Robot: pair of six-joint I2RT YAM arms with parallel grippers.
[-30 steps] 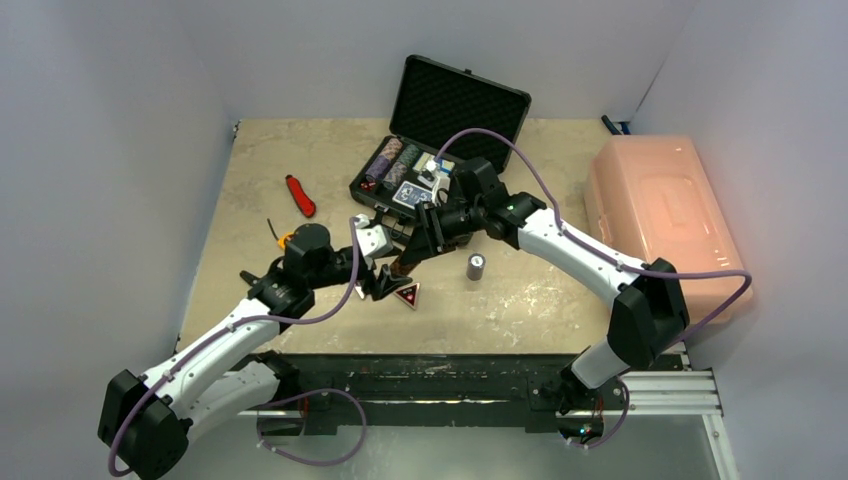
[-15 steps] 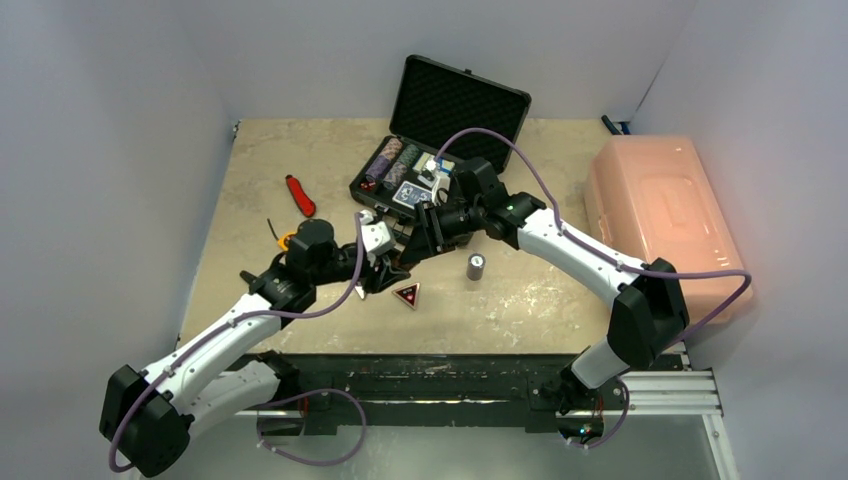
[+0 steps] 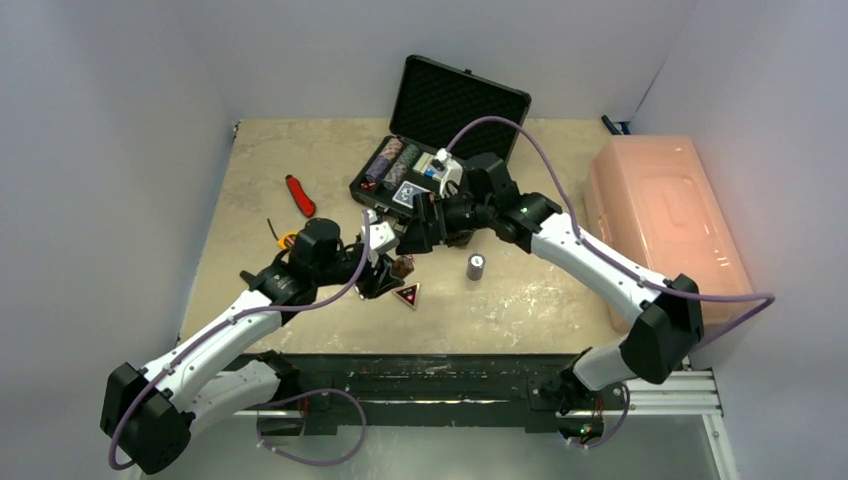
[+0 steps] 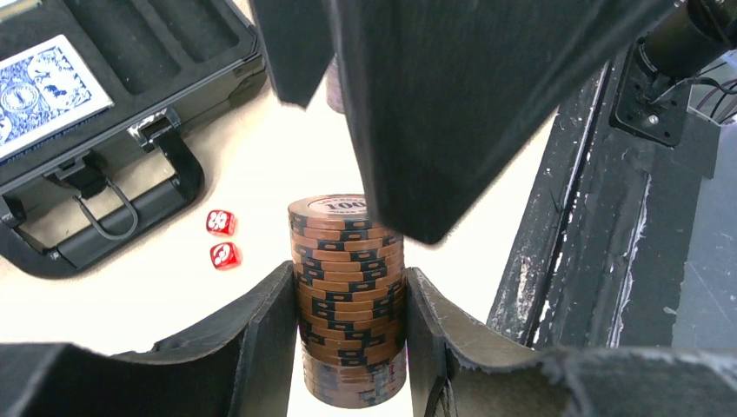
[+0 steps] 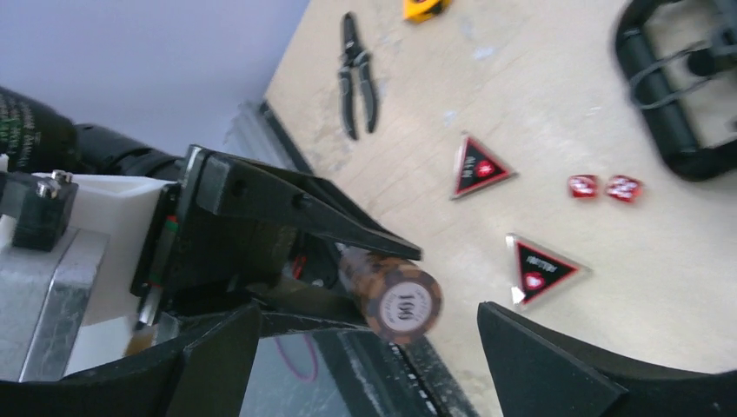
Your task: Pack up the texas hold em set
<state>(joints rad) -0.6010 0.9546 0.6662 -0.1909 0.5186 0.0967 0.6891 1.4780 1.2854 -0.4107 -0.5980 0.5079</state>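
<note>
Briefcase (image 3: 460,100), from above, sits open toward the bench's far edge. Left wrist: my left end effector (image 4: 348,276) clamps the brown chip stack (image 4: 350,304), presumably to carry it there. Right wrist: right end effector (image 5: 369,326) gapes wide, clear of it.

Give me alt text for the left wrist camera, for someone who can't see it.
The left gripper clamps a tall stack of brown poker chips. Two red dice lie on the table nearby, beside the handle of the black case.
</note>
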